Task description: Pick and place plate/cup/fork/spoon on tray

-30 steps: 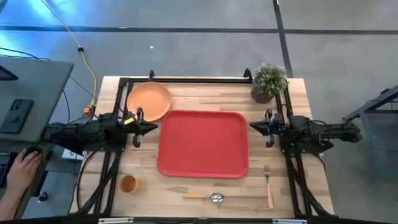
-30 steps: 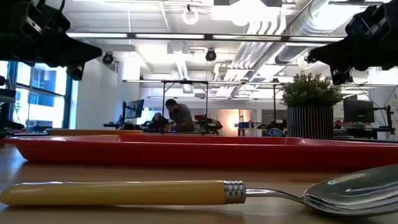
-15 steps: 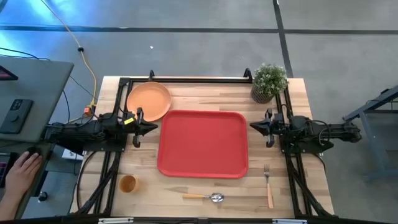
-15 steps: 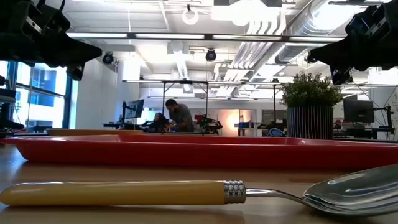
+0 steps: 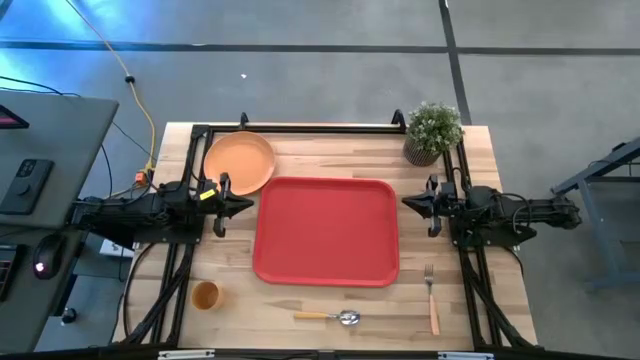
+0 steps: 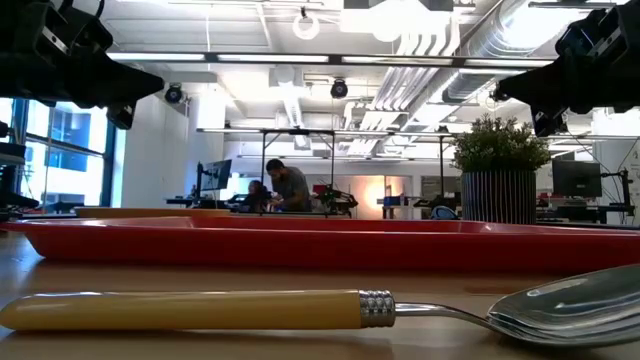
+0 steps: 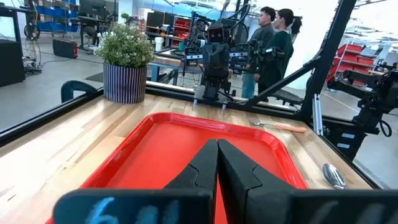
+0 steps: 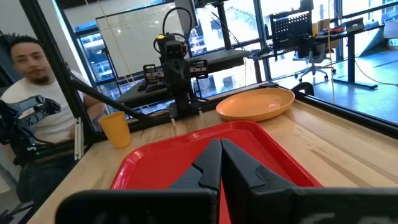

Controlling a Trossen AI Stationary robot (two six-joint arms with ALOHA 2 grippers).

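Note:
The red tray [image 5: 326,231] lies at the table's middle. The orange plate [image 5: 239,162] lies at the far left, beyond the tray's far left corner. The small orange cup [image 5: 205,295] stands at the near left. The spoon [image 5: 328,317] lies near the front edge, its silver bowl toward the right. The fork [image 5: 431,298] lies at the near right, tines toward the far edge. My left gripper [image 5: 245,206] is shut and empty at the tray's left edge. My right gripper [image 5: 408,202] is shut and empty at the tray's right edge.
A potted green plant [image 5: 433,131] stands at the far right corner. A black frame [image 5: 300,129] runs along the table's far edge and sides. People stand beyond the table in the left wrist view [image 7: 273,37] and sit close by in the right wrist view [image 8: 37,81].
Both arms have kept still. A person's hand at the desk left of the table has drawn back out of the high view.

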